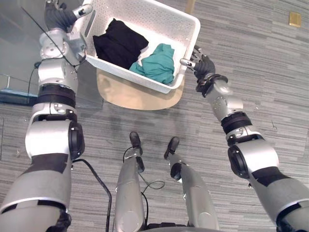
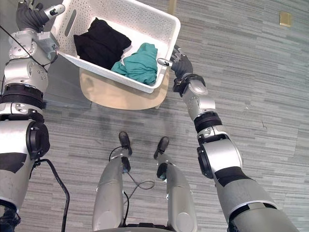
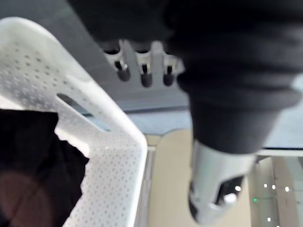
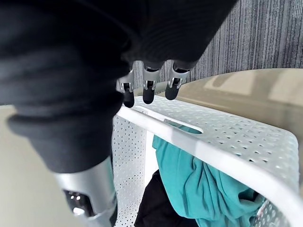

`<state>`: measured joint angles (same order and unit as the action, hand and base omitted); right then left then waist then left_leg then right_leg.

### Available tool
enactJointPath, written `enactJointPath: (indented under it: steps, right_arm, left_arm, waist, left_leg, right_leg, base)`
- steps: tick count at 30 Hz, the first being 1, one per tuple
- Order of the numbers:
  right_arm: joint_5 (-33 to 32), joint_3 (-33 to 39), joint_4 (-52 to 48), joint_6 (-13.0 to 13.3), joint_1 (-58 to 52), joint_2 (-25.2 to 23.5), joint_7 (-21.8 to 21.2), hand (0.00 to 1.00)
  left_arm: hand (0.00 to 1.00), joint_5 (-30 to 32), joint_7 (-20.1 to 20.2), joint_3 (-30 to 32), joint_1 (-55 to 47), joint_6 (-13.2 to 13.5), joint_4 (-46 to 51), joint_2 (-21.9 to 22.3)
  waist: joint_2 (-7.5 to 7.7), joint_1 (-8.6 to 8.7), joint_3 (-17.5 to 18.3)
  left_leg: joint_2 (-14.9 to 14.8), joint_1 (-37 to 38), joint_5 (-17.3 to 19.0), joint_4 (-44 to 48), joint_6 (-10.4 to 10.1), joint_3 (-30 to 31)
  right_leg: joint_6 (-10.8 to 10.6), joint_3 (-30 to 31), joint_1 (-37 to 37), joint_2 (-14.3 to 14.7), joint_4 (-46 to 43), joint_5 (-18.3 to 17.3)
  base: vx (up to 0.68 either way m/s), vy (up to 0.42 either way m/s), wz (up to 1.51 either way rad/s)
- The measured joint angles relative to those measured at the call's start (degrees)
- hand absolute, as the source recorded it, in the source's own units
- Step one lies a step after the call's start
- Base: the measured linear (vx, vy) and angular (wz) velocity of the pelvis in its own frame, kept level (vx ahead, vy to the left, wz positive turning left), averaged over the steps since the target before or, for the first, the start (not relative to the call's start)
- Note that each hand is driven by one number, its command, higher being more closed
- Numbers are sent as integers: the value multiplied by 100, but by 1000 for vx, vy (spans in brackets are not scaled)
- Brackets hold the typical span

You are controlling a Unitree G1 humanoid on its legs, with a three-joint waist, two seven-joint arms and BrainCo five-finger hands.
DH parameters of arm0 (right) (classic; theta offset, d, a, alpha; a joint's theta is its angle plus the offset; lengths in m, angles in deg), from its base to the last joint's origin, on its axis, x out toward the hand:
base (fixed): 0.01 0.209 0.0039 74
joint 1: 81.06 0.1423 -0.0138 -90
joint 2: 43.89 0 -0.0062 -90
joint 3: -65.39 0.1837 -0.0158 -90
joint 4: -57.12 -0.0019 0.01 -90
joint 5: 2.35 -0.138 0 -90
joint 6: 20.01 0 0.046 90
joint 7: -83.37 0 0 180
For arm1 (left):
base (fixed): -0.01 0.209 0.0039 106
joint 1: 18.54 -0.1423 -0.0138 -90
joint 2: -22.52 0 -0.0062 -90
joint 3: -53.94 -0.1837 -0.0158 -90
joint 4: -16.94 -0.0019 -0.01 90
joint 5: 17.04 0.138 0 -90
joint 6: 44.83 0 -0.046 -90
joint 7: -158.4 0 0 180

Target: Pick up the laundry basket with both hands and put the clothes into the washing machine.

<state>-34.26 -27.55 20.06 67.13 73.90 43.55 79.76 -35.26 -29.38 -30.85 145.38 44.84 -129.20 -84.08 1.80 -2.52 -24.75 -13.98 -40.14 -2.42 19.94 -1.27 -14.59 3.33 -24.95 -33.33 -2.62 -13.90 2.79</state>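
A white perforated laundry basket (image 1: 161, 21) sits tilted on a beige wooden chair. A black garment (image 1: 119, 42) and a teal garment (image 1: 158, 64) lie inside it. My left hand (image 1: 58, 17) is open beside the basket's far left end, its thumb clear of the rim. At the right end, my right hand (image 1: 203, 65) is open by the rim. In the right wrist view the fingers (image 4: 147, 92) are near the rim beside the handle slot, above the teal garment (image 4: 199, 184). The left wrist view shows fingers (image 3: 146, 75) above the basket's corner (image 3: 113, 189).
Grey striped carpet lies all around the chair. A small tan square (image 1: 295, 19) sits on the floor at the far right. A dark low panel (image 1: 14, 94) runs along the left edge. A wooden post (image 1: 189, 6) stands beyond the basket.
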Motion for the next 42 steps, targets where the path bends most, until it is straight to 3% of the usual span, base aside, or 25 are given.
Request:
enactJointPath:
  steps: [6, 8, 12, 13, 19, 24, 26, 28, 33, 35, 42]
  right_arm:
    - [179, -11, -21, 12, -146, 46, -12, 0]
    - [172, 15, -55, 20, -526, 141, -9, 0]
    - [168, 318, -411, 31, -1488, 375, -16, 0]
    - [168, 523, -456, 30, -1881, 452, -21, 0]
    - [160, 1278, -438, 28, -3416, 573, -37, 0]
    - [161, 1669, -613, 27, -4187, 409, -121, 0]
    - [163, 1674, -1225, 40, -4767, 283, -165, 0]
    - [161, 1664, -2209, 75, -5610, 24, -182, 0]
    - [384, 1498, -3476, 325, -6797, -599, -250, 0]
    - [374, 1404, -3598, 425, -7161, -807, -260, 0]
    - [307, 1090, -3628, 441, -7420, -1296, -221, 0]
  left_arm:
    - [0, 43, -1, 13, -451, -30, 4, 34]
    - [0, -18, 0, 14, -908, -18, 224, 130]
    - [0, -392, -39, 122, -1917, 241, 1217, 257]
    - [0, -592, -96, 138, -2317, 346, 1600, 375]
    - [0, -1008, -59, 149, -4663, 675, 3376, 998]
    - [0, -1085, 259, 141, -6244, 699, 4055, 1657]
    - [0, -1023, 321, 134, -6752, 699, 4329, 1942]
    - [0, -835, 399, 127, -7283, 699, 4491, 2205]
    - [0, -284, 404, 108, -8196, 700, 4505, 2664]
    - [0, -183, 399, 112, -8444, 697, 4505, 2969]
    - [0, -129, 261, 192, -8981, 617, 4505, 3361]
  waist:
    - [-1, -2, 0]
    - [0, -1, 0]
    - [-1, -70, 0]
    - [-5, -140, -3]
    - [-37, -160, -11]
    - [-67, -209, -10]
    - [-85, -251, 8]
    - [-149, -260, 262]
    - [-150, -120, 989]
    - [-160, -112, 1328]
    - [-216, -6, 1749]
  left_leg:
    - [-8, 193, -41, 92, 62, -21]
    - [-1, 400, 47, 129, 90, -19]
    - [22, 475, 183, 311, 79, 37]
    - [60, 554, 188, 309, 80, 58]
    - [281, 1128, 396, 290, 15, 189]
    - [365, 1610, 419, 148, 17, 118]
    - [404, 1868, 430, 51, 1, 49]
    - [426, 2051, 467, -45, -38, 23]
    - [541, 2713, 472, -425, -60, -12]
    - [571, 2956, 521, -461, -109, 29]
    - [572, 3509, 745, -328, -129, 363]
  right_leg:
    - [-23, -13, 174, -33, -108, -26]
    - [-56, -15, 370, -70, -253, -211]
    - [-23, -46, 432, -187, -621, -515]
    - [-31, -80, 490, -240, -715, -605]
    - [-95, -193, 990, -545, -1161, -1100]
    - [-172, -156, 1361, -628, -1224, -1251]
    - [-194, -102, 1532, -658, -1243, -1309]
    - [-241, -74, 1668, -657, -1224, -1394]
    - [-322, -23, 2160, -651, -1067, -1510]
    - [-315, -45, 2432, -640, -979, -1547]
    - [-338, -287, 3419, -432, -426, -1516]
  base:
    - [90, 16, 3]
    - [80, -7, 18]
    - [41, -30, 16]
    - [43, -32, 23]
    - [37, -23, 29]
    - [40, -36, 6]
    - [55, -36, -4]
    - [93, -40, -3]
    - [141, -33, -1]
    - [159, -11, 0]
    - [75, 3, 22]
